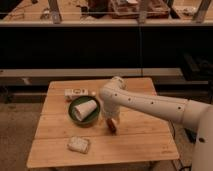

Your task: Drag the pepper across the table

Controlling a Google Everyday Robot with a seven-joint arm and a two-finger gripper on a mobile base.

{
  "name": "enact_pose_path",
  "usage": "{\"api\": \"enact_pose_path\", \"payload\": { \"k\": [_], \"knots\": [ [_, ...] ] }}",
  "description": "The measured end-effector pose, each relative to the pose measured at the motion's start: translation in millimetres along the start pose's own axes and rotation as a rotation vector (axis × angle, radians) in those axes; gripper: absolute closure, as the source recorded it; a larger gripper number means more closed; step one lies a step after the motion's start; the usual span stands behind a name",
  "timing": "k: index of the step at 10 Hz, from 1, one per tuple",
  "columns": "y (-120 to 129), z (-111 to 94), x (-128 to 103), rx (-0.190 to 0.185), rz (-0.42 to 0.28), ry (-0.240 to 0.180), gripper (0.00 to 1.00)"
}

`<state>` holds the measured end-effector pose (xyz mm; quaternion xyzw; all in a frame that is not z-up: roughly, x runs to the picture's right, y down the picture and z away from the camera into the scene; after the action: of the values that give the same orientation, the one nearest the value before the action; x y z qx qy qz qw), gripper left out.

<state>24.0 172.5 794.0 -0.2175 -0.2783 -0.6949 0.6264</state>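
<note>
The pepper [112, 126] is a small red tapered object lying on the light wooden table [145, 140], just right of the green bowl [76, 118]. My gripper [111, 120] hangs from the white arm [150, 102], which reaches in from the right. The gripper is down at the pepper's upper end and hides part of it. The pepper rests on the tabletop.
A white cup [86, 110] lies on its side in the green bowl. A pale snack packet [79, 144] lies near the front left. A small white box [76, 92] sits at the back left edge. Dark shelving stands behind the table.
</note>
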Motion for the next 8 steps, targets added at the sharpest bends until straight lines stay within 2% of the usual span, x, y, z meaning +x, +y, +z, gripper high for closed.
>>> {"api": "enact_pose_path", "payload": {
  "k": [2,6,8],
  "knots": [
    [0,-2,4,0.009,-0.052,0.012,0.35],
    [14,-14,12,0.043,-0.088,0.052,0.35],
    [22,-12,16,0.055,-0.127,0.067,0.35]
  ]
}}
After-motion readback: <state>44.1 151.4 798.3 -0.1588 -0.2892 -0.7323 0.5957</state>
